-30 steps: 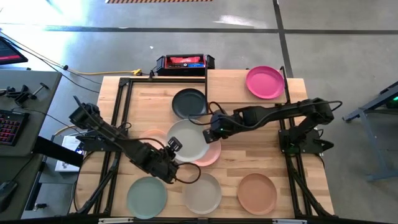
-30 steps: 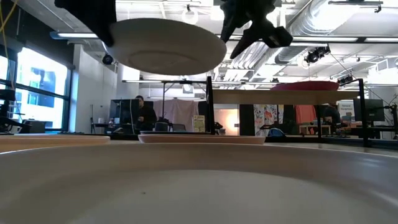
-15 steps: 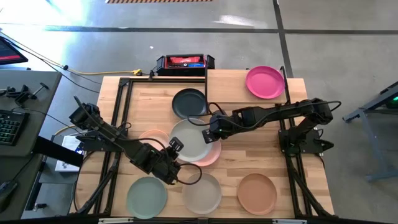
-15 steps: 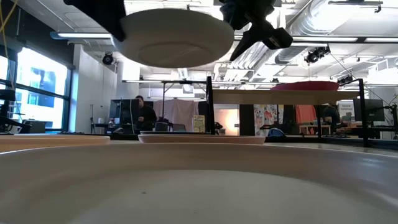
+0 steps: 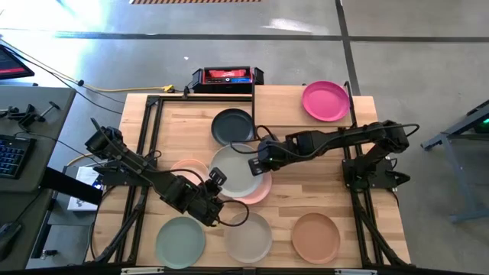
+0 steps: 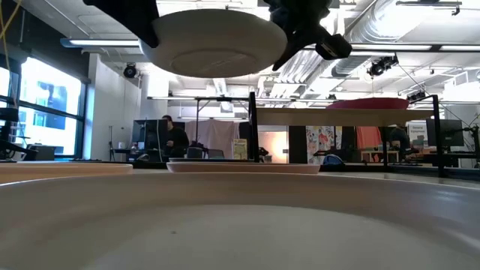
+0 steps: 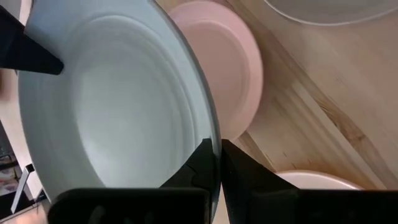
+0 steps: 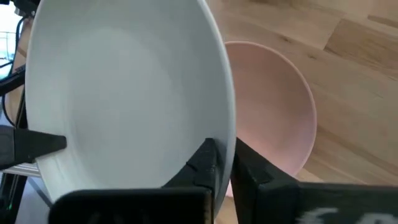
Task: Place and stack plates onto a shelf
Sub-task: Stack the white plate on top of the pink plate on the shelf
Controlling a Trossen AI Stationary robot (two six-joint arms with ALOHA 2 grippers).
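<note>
Both grippers pinch the white-grey plate (image 5: 232,171) at opposite rims, holding it in the air above the table.

The left gripper (image 5: 215,181) has its fingers (image 7: 200,167) narrow on the near-left rim; a peach plate (image 5: 187,169) lies just beside them, a sage green plate (image 5: 180,241) in front. The right gripper (image 5: 255,163) is clamped on the right rim, a pink plate (image 8: 273,106) directly beneath its fingers (image 8: 205,160). The shelf (image 5: 290,95) beyond carries only the magenta plate (image 5: 325,100).
</note>
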